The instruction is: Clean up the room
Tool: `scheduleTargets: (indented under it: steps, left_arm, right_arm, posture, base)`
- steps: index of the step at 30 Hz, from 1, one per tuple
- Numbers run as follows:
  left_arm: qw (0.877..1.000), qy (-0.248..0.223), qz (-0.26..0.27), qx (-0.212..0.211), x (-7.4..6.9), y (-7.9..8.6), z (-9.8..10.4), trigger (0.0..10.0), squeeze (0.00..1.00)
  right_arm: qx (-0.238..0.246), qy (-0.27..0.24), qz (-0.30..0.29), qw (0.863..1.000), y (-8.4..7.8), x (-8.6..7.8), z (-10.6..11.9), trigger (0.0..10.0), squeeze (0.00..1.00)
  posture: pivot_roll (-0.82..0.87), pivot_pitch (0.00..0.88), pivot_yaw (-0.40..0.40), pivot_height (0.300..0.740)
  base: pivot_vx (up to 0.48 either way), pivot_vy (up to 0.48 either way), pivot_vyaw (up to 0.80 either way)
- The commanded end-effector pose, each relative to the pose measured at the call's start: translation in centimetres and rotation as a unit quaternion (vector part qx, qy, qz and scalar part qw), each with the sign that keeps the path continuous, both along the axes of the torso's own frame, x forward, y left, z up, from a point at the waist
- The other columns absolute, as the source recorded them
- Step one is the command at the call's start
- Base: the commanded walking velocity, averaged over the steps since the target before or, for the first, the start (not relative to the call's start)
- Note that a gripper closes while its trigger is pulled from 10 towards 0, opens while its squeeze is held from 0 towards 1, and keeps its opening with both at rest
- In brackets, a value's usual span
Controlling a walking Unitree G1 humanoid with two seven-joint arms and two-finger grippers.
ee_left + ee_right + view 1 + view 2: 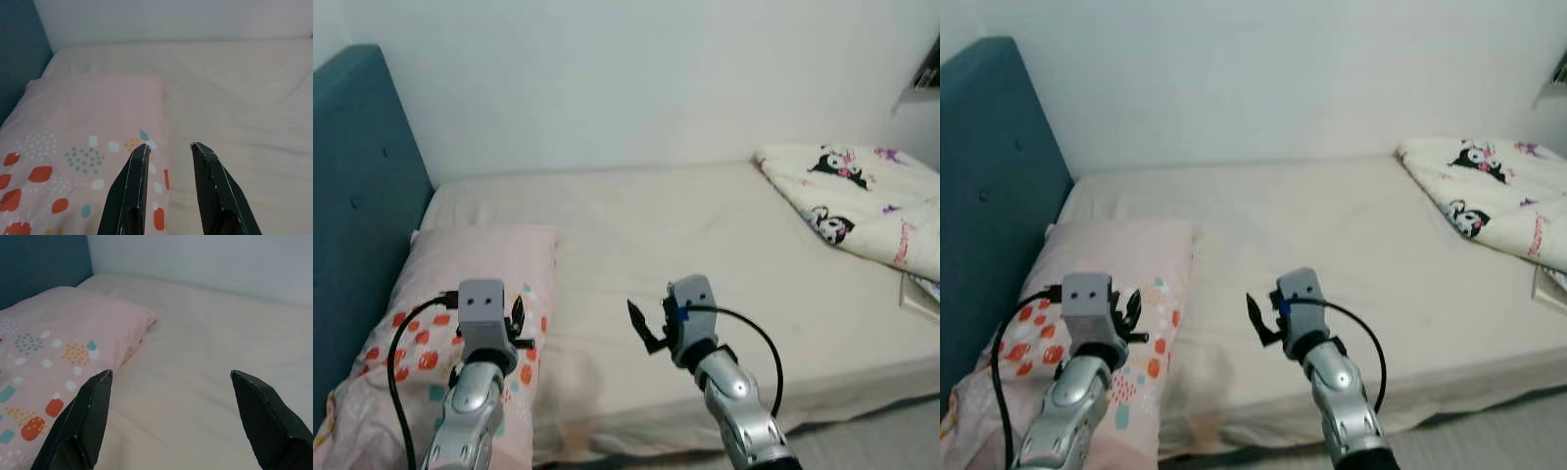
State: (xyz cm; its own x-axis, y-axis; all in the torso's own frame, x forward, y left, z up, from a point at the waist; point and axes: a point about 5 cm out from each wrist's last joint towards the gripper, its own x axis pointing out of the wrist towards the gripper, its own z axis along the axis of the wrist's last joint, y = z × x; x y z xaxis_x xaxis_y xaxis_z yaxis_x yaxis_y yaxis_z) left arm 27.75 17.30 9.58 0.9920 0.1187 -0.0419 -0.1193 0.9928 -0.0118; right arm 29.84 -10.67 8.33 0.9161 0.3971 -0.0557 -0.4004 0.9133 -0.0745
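Note:
A pink pillow (460,279) with red, teal and white spots lies at the head of the bed, against the teal headboard (352,196). My left gripper (519,319) hovers over the pillow's right side, open by a narrow gap with nothing between its fingers (139,166). Further right, my right gripper (649,319) hangs over the cream sheet (705,235) near the bed's front edge, open wide and empty. At the far right of the bed lies a folded white blanket (862,196) with black cartoon figures.
A white wall runs behind the bed. The corner of a flat white thing (920,294) lies under the blanket at the right edge. A shelf corner (928,73) juts out at the top right. Grey floor (881,441) shows below the mattress.

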Motion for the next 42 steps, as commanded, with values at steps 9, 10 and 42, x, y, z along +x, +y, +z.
scheduleTargets:
  steps: [9,10,42]
  left_arm:
    - [1.0,0.012,-0.014,0.021,-0.33,-0.33,0.18,10.0,0.0]
    - [1.0,0.012,-0.017,0.021,-0.32,-0.45,0.24,10.0,0.0]
    - [0.999,0.036,-0.024,-0.012,-0.1,-1.26,-0.28,10.0,0.0]
  right_arm:
    - [-0.009,0.011,0.007,1.0,-0.35,0.19,-0.2,10.0,0.0]
    - [-0.008,0.012,0.007,1.0,-0.31,0.16,-0.19,10.0,0.0]
    - [-0.001,0.018,-0.021,1.0,-0.96,0.42,-0.36,10.0,0.0]
  posture:
    - [0.07,0.064,-0.09,0.74]
    - [0.07,0.065,-0.09,0.74]
    - [0.06,0.051,-0.078,0.74]
  base:
    - [0.0,-0.107,0.18]
    - [0.0,-0.48,0.8]
    - [0.0,-0.143,0.23]
